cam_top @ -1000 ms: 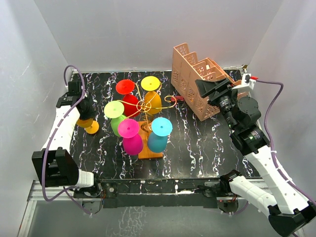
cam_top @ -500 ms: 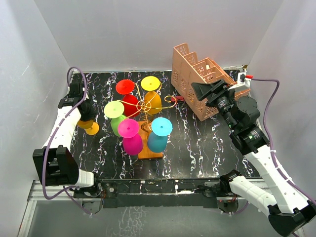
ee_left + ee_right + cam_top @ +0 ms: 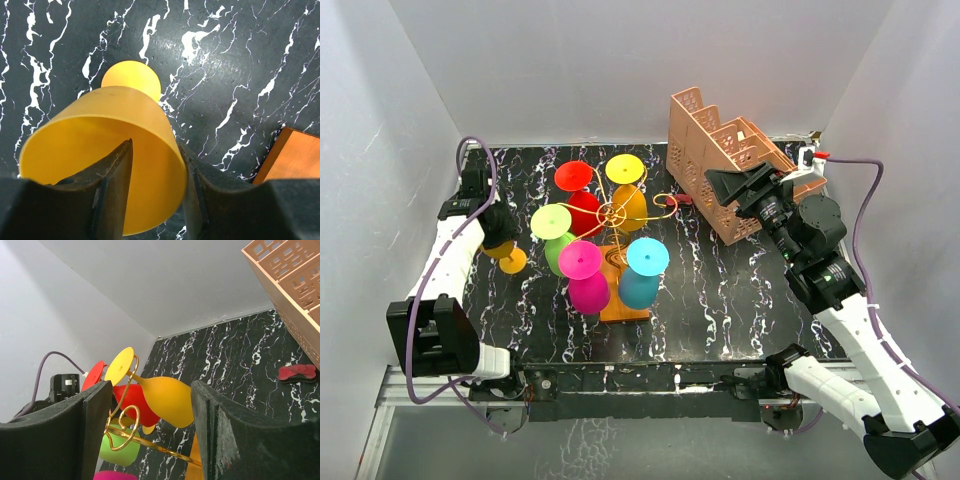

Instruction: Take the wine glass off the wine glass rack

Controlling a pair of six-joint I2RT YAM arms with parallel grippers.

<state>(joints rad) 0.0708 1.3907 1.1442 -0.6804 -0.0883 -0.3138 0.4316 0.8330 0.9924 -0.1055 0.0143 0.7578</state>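
Observation:
The wine glass rack (image 3: pixel 613 212) is a gold wire stand on an orange base (image 3: pixel 625 303) at mid-table. Red (image 3: pixel 575 178), yellow (image 3: pixel 624 170), lime (image 3: pixel 550 222), magenta (image 3: pixel 580 260) and cyan (image 3: pixel 647 257) glasses hang on it. My left gripper (image 3: pixel 498 228) is left of the rack, opening at the rim of an orange wine glass (image 3: pixel 506 258). In the left wrist view one finger is inside the bowl (image 3: pixel 115 145) and one outside, with the foot (image 3: pixel 131 79) low by the table. My right gripper (image 3: pixel 720 182) is open and raised, facing the rack (image 3: pixel 125 432).
A salmon-pink lattice crate (image 3: pixel 720 170) stands at the back right, just behind my right gripper. A small red object (image 3: pixel 680 200) lies on the black marble table (image 3: pixel 720 290) between rack and crate. White walls close in the left, back and right sides.
My left gripper has dropped slightly and begun to open, with the orange glass still in it. My right gripper has moved a little to the left, toward the rack.

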